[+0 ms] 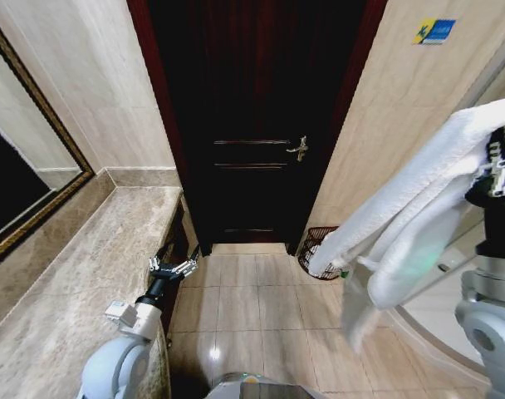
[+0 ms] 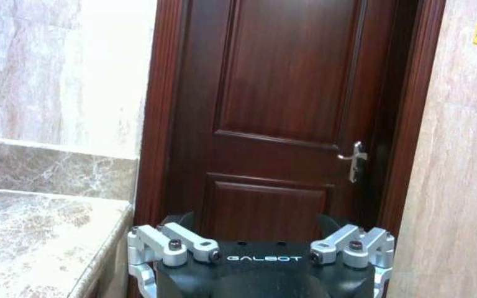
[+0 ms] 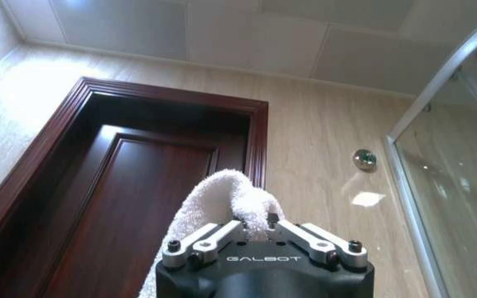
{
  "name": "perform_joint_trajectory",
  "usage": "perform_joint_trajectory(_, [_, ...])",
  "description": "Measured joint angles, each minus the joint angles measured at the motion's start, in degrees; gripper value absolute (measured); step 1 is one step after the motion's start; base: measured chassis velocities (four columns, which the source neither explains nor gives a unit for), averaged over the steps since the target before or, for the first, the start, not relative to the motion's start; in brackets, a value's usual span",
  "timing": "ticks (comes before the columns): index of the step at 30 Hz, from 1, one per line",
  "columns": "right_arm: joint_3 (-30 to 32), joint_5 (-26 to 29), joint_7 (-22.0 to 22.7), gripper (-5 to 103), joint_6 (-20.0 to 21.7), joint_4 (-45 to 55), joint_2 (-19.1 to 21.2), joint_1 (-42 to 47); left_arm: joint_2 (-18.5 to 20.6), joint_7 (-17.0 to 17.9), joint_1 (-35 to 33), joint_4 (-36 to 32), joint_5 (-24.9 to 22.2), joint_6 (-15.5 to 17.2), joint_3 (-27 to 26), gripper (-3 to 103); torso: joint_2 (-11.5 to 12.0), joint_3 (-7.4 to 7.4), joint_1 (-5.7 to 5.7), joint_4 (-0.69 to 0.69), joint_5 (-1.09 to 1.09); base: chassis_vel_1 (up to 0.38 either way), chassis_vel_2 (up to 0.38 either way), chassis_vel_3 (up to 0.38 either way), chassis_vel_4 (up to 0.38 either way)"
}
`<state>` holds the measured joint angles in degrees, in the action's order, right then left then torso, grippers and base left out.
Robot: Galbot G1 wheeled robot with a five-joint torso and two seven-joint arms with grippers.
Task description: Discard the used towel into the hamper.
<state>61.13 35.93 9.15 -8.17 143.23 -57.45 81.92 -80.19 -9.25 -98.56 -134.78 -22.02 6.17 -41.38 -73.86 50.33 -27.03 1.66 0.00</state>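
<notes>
Towel [image 1: 419,208]: white, held high at the right, draping down and left; its lower end hangs in front of the hamper [image 1: 315,249] and hides that basket's right side. Hamper on the tiled floor [image 1: 252,299], against the beige wall just right of the dark wooden door [image 1: 252,125]. Right gripper [image 1: 497,166] cut off by the head view's edge; in the right wrist view its fingers [image 3: 213,236] are drawn in tight on a fold of towel. Left gripper [image 1: 171,268] low beside the marble counter [image 1: 78,274], fingers spread wide, holding nothing.
</notes>
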Motion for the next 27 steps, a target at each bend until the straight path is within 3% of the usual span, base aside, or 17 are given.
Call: perform_joint_trajectory(27, [0.0, 0.0, -0.02, 3, 0.0, 0.01, 0.0, 0.0, 0.0, 0.0, 0.0, 0.0, 0.0, 0.0, 0.0, 99, 0.0, 0.0, 0.0, 0.0, 0.0, 0.0, 0.0, 0.0, 0.0])
